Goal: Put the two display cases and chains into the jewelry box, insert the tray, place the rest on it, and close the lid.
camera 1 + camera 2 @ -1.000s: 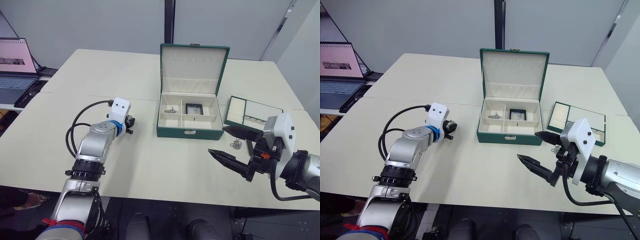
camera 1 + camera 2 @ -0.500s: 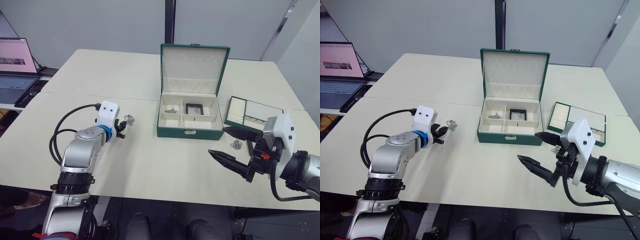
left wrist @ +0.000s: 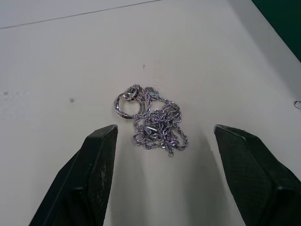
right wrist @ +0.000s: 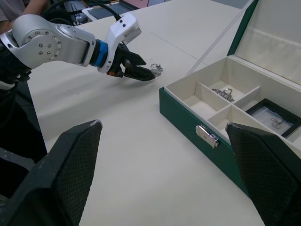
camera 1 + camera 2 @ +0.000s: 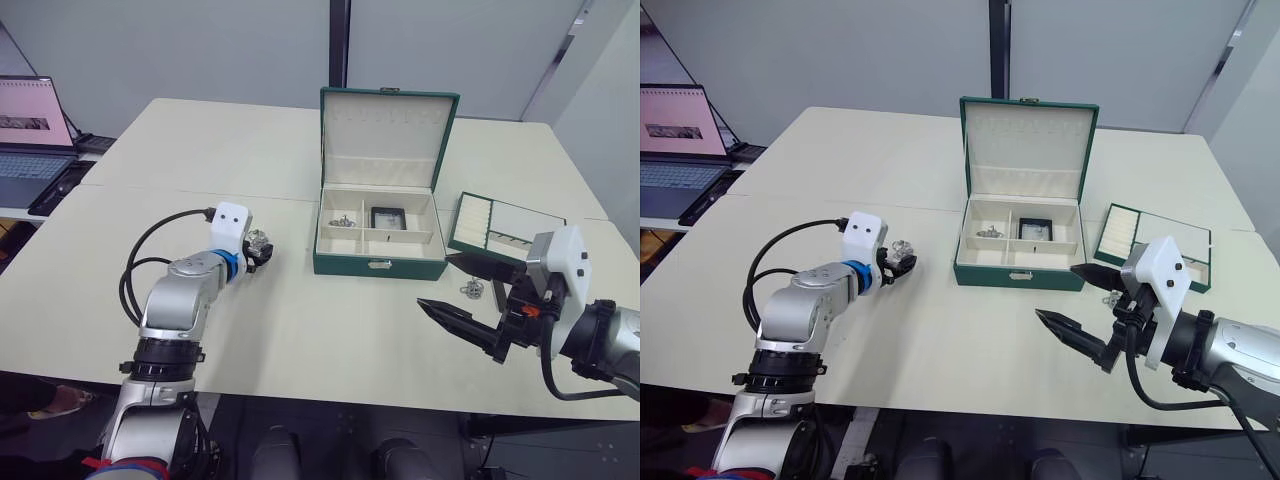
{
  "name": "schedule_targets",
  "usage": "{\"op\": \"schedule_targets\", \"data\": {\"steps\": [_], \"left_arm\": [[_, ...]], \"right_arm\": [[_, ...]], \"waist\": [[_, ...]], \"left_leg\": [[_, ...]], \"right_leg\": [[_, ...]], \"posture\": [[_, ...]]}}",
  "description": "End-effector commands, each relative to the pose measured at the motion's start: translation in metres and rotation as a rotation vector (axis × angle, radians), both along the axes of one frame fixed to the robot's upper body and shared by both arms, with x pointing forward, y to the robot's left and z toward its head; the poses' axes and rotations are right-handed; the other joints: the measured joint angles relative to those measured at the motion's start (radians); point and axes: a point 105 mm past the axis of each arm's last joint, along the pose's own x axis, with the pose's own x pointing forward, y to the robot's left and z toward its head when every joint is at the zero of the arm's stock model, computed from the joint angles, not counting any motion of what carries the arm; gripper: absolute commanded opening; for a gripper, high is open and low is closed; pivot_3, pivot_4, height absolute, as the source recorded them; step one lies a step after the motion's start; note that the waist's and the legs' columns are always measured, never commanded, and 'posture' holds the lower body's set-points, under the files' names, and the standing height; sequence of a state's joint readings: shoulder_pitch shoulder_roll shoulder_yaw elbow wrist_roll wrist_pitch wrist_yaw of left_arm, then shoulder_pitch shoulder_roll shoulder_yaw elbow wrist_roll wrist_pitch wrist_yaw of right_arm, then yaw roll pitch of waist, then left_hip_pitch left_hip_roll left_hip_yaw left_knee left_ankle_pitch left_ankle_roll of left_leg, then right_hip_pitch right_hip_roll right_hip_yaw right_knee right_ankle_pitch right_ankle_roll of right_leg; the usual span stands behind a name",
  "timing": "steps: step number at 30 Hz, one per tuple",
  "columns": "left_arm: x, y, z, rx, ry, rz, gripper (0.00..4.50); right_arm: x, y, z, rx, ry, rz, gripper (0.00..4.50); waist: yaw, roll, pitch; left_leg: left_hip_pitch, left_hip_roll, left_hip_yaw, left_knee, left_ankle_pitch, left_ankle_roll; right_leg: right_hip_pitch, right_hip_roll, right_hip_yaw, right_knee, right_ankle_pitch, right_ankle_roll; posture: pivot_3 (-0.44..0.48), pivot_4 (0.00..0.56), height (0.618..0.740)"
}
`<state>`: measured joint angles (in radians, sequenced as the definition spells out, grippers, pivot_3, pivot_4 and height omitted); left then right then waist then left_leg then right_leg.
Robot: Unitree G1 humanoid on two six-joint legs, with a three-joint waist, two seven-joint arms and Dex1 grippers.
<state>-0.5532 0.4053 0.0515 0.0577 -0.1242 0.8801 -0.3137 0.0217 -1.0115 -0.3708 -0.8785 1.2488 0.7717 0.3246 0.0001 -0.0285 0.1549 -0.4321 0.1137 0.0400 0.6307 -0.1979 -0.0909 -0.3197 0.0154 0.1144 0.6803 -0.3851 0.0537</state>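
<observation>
One chain (image 3: 153, 123) is seen on the table (image 5: 300, 330), lying between the widely spread fingers of the left gripper (image 3: 164, 141), which holds nothing. The box (image 5: 380, 245) stands in the middle of the table with its lid (image 5: 388, 135) raised; a second chain (image 5: 342, 221) and one case (image 5: 386, 217) are placed in its compartments. The right gripper (image 5: 462, 290) is kept wide open and empty in front of the tray (image 5: 505, 232). A small piece of jewelry (image 5: 472, 290) lies near the tray.
</observation>
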Motion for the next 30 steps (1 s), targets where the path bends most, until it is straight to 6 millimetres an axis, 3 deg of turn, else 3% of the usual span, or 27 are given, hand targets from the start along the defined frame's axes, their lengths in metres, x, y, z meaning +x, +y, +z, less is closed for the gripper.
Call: {"op": "schedule_targets", "data": {"steps": [1, 16, 27, 30], "left_arm": [[0.006, -0.002, 0.007, 0.016, -0.038, 0.007, 3.38], [0.016, -0.007, -0.003, 0.025, -0.020, 0.010, 3.38], [0.018, -0.008, -0.005, 0.008, -0.006, 0.013, 0.03], [0.018, -0.008, -0.006, 0.002, -0.003, 0.015, 0.01]], "right_arm": [[-0.003, 0.000, 0.009, -0.007, -0.044, 0.004, 4.50], [-0.005, -0.001, 0.010, -0.012, -0.040, -0.005, 4.50], [-0.005, -0.001, 0.009, -0.011, -0.038, -0.007, 4.50], [-0.005, -0.001, 0.009, -0.012, -0.037, -0.007, 4.50]], "waist": [[0.000, 0.000, 0.000], [0.001, 0.000, 0.000], [0.001, 0.000, 0.000], [0.001, 0.000, 0.000]], "left_leg": [[0.000, 0.000, 0.000, 0.000, 0.000, 0.000], [0.000, 0.000, 0.000, 0.000, 0.000, 0.000], [0.000, 0.000, 0.000, 0.000, 0.000, 0.000], [0.000, 0.000, 0.000, 0.000, 0.000, 0.000]], "right_leg": [[0.000, 0.000, 0.000, 0.000, 0.000, 0.000], [0.000, 0.000, 0.000, 0.000, 0.000, 0.000], [0.001, 0.000, 0.000, 0.000, 0.000, 0.000], [0.001, 0.000, 0.000, 0.000, 0.000, 0.000]], "posture": [[0.000, 0.150, 0.740], [0.000, 0.150, 0.740], [0.000, 0.150, 0.740], [0.000, 0.150, 0.740]]}}
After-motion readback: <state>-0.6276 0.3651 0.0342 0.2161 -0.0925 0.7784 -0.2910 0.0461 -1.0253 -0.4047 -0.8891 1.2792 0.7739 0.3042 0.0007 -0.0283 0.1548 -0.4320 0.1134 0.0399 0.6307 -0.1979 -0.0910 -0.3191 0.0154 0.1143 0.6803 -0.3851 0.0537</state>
